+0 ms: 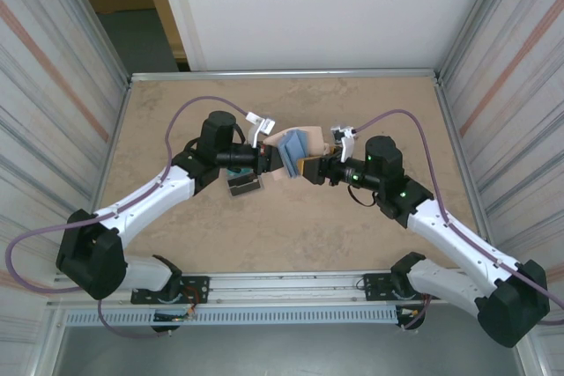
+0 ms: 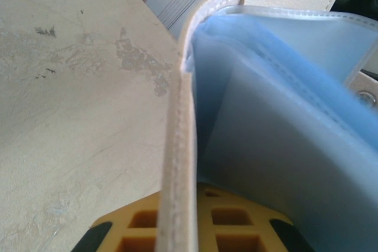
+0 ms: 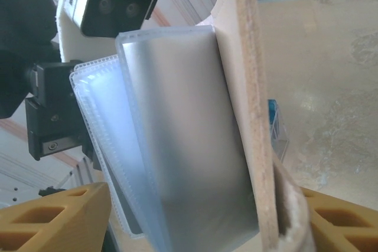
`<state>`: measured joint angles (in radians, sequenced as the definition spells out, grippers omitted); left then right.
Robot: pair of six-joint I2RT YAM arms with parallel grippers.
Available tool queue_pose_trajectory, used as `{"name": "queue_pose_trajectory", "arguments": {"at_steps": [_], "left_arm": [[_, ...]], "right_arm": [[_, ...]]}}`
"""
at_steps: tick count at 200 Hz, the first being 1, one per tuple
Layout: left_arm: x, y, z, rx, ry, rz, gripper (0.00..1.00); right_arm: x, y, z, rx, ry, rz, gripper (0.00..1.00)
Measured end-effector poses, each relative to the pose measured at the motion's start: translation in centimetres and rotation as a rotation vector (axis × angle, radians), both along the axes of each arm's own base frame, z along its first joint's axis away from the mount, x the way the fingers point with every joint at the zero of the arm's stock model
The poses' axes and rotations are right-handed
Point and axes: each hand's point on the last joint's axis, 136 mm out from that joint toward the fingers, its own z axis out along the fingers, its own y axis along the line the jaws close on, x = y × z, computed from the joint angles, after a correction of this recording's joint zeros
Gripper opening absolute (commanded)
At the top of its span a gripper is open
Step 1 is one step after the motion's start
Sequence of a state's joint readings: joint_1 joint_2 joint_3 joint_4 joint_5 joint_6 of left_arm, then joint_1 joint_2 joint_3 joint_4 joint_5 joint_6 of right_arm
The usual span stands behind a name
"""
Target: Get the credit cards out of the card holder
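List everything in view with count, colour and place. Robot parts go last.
card holder: one, beige with pale blue lining, open at mid-table between both grippers
sleeves: several, translucent pale blue, fanned out inside the card holder
flat item: one, teal and dark, on the table just on the near side of the left gripper
table: one, mottled beige, under everything
left gripper: one, black with orange fingers, clamped on one cover
right gripper: one, same colours, fingers astride the other cover, grip unclear
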<state>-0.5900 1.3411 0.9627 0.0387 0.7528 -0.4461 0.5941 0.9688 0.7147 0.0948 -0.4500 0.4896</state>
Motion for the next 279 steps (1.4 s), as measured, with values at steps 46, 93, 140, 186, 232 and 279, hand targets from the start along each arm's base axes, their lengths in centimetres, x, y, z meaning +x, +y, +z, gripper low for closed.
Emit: {"name": "queue_pose_trajectory", "arguments": {"at_steps": [46, 93, 140, 186, 232, 279], "left_arm": [[-0.1, -0.1, 0.3, -0.011, -0.007, -0.011, 0.00], [-0.2, -0.1, 0.3, -0.012, -0.002, -0.012, 0.00], [-0.2, -0.1, 0.3, -0.014, 0.007, -0.010, 0.00], [-0.3, -0.2, 0.3, -0.022, 0.016, -0.020, 0.00], [-0.5, -0.3, 0.4, -0.026, 0.019, -0.030, 0.00], [-0.7, -0.3, 0.5, -0.031, 0.025, -0.044, 0.00]], "right_arm": [[0.0, -0.1, 0.1, 0.002, -0.005, -0.006, 0.82], [0.2, -0.3, -1.0, -0.031, 0.025, -0.025, 0.89], [-0.2, 0.2, -1.9, -0.067, 0.032, -0.002, 0.90], [-0.1, 0.1, -2.3, -0.089, 0.034, -0.021, 0.88], [0.1, -0.1, -2.4, -0.096, 0.034, -0.039, 0.85], [0.2, -0.2, -2.4, -0.098, 0.033, -0.046, 0.83]]}}
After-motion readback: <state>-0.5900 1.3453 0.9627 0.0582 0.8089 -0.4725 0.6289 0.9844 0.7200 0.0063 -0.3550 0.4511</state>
